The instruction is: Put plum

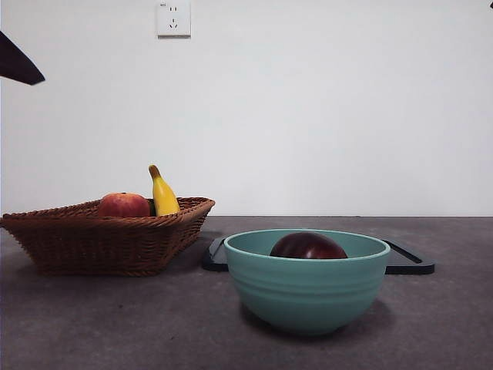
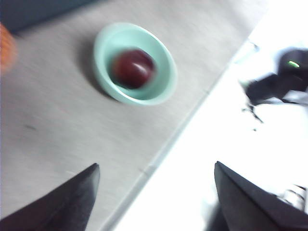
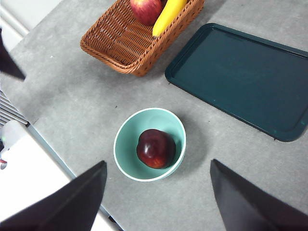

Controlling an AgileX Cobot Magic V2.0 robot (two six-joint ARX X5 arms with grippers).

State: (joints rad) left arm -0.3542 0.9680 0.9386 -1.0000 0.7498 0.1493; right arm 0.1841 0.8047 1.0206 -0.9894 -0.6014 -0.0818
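The dark maroon plum [image 1: 308, 246] lies inside a teal bowl [image 1: 306, 289] near the front of the table; it also shows in the right wrist view [image 3: 156, 148] in the bowl [image 3: 126, 154] and, blurred, in the left wrist view [image 2: 133, 68]. My left gripper [image 2: 154, 192] is open and empty, high above the table's edge, away from the bowl [image 2: 163, 82]. My right gripper [image 3: 156, 192] is open and empty, high above the bowl. In the front view only a black tip [image 1: 17, 63] shows at the top left corner.
A brown wicker basket [image 1: 108, 235] at the left holds a red-orange fruit [image 1: 123, 205] and a yellow banana [image 1: 162, 194]. A dark flat tray [image 1: 408, 262] lies behind the bowl; in the right wrist view the tray [image 3: 240, 72] is bare.
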